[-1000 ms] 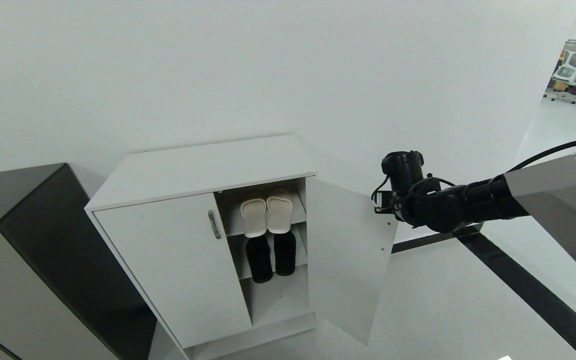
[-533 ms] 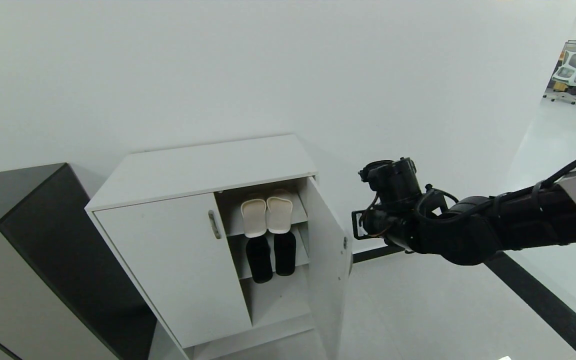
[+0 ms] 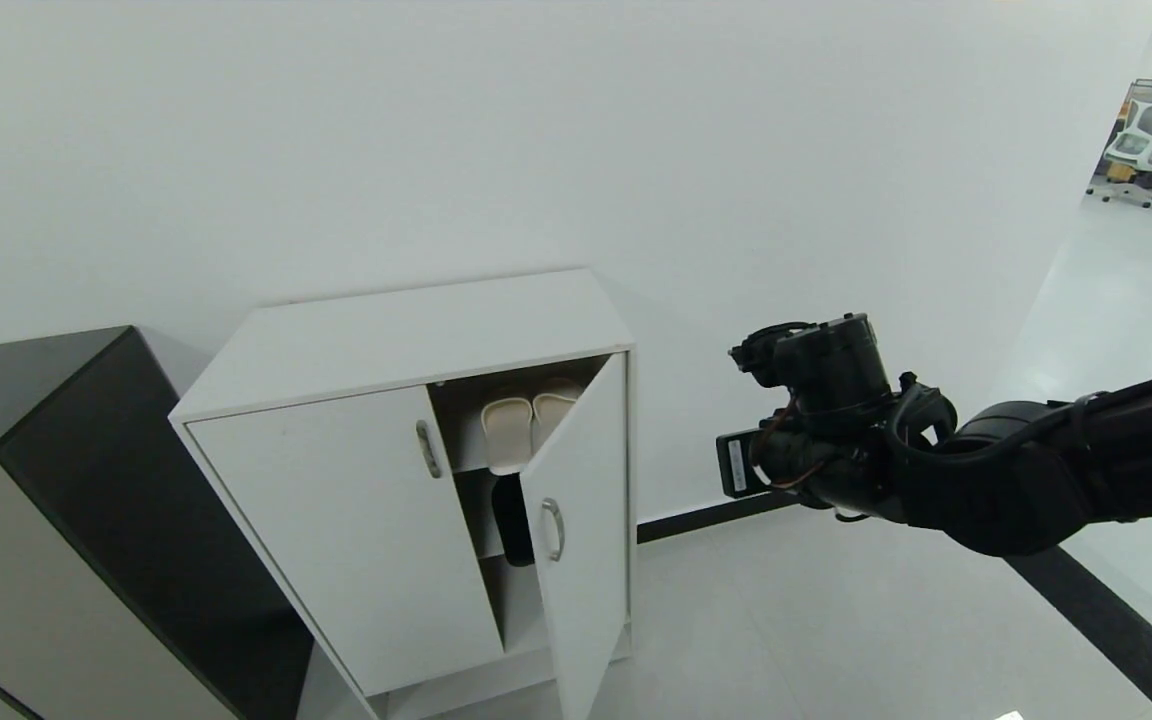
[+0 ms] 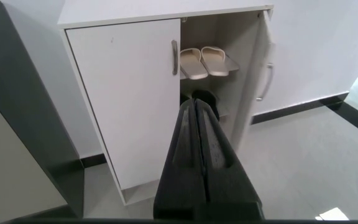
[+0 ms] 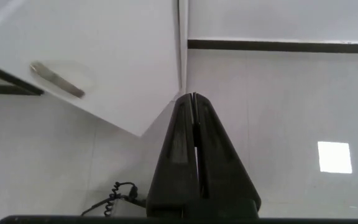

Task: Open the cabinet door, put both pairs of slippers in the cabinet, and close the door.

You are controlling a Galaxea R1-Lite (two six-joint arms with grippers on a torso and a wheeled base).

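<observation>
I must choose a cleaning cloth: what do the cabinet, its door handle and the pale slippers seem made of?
Cabinet: likely laminated board; matte white, flat faces, sharp edges.
Door handle: probably metal; thin silvery bow with a dull shine.
Pale slippers: perhaps foam or rubber; smooth, matte, cream.

White cabinet (image 3: 406, 335), right door (image 3: 586, 480) half open, cream slippers (image 3: 508, 428) inside, arm (image 3: 986, 485) nearby

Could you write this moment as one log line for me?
cabinet door: half open | beige slippers: upper shelf | black slippers: shelf below | right gripper: shut, empty | left gripper: shut, empty
</observation>
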